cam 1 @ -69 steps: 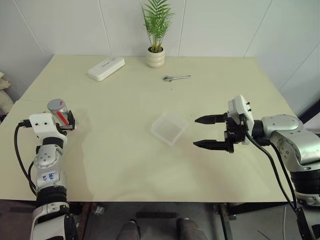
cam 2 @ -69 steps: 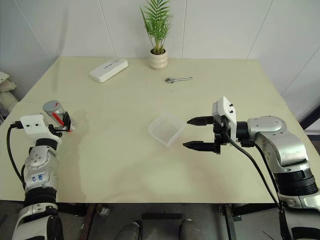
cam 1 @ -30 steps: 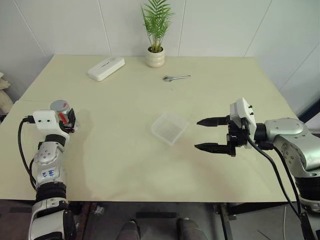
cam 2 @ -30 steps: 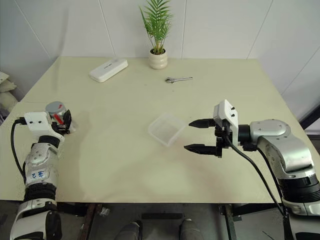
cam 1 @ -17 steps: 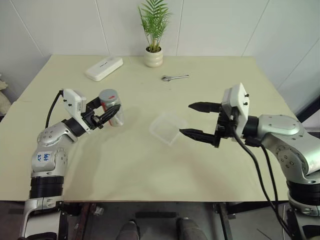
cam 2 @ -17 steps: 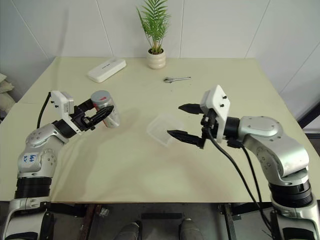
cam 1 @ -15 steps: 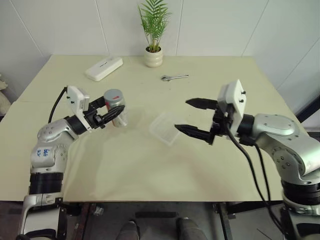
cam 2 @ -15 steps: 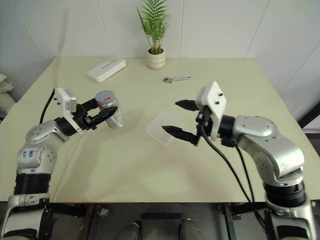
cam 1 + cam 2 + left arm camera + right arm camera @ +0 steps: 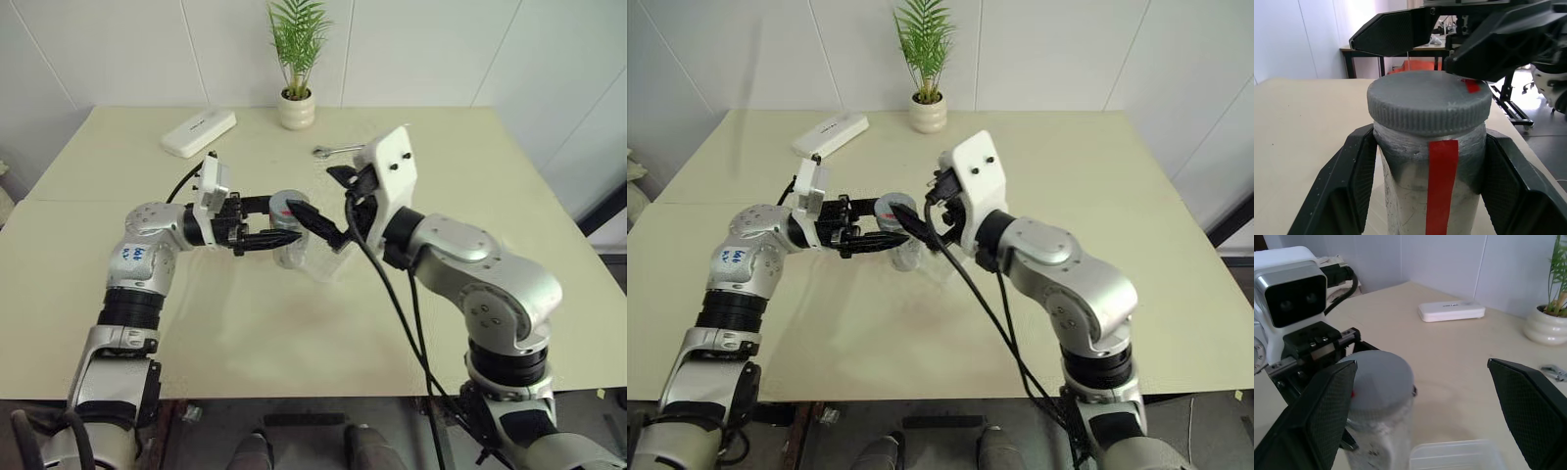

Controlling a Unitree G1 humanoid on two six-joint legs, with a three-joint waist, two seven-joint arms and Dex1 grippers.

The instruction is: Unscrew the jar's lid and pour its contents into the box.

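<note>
Above the middle of the desk [image 9: 460,137], left gripper [image 9: 277,227] clamped on the jar [image 9: 291,245] just under the lid [image 9: 285,204], fingers [image 9: 1342,181] pressed to either side of the clear wall, red stripe facing the wrist. Held upright and off the surface, cap on and untouched. Opposite, right gripper [image 9: 328,206] spread wide, one finger [image 9: 1317,411] beside the lid, the other well apart over the box [image 9: 1457,455], nothing between them. Beneath and just beside the jar, box resting open on the desk, near its centre. Contents not discernible through the frosted wall. Toward the far edge, white case [image 9: 199,132] near the left corner, potted plant [image 9: 297,59] mid-edge, small wrench [image 9: 338,150] nearer in. Step in hand, by the look of it: lining up for the unscrewing. Next move likely calls for centring the open jaws around the cap's ribbed rim, closing squarely, then twisting against the left grip without tilting the jar.
</note>
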